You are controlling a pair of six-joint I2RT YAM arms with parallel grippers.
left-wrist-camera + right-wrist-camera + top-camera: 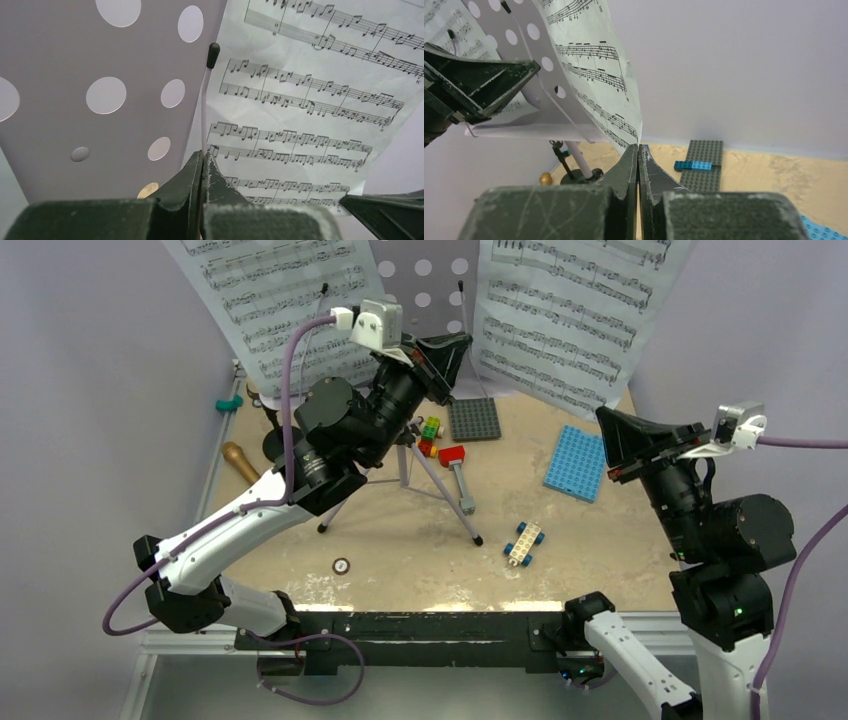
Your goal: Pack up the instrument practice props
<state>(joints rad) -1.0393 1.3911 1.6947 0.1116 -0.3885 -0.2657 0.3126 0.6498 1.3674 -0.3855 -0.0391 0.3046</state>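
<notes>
Standing at twelve o'clock on the bench [400, 540], the music stand [440, 282] rises upright, facing six. It looks light and tippy, so its pole seems the firm hold. The sheet pages [570, 310] look limp. The right jaws are closed on the edge of the right sheet page. The left jaws are closed at the wire clip [205, 100]; I cannot tell whether they pinch it.

The left arm [330, 430] and right arm [720, 530] share one build: white tapered lower links, then black drum-shaped joint housings. Each wrist carries a small white-and-grey camera box [375, 322]. A lilac cable [292, 370] leaves the left box at nine o'clock, and a second lilac cable [800, 443] leaves the right box at three o'clock. The jaws are black wedges with pale scratches along their edges, backed by rough grey-green blocks. A tiny green light [738, 612] glows on the right arm's lower housing. A black rail [420, 625] joins both bases.
</notes>
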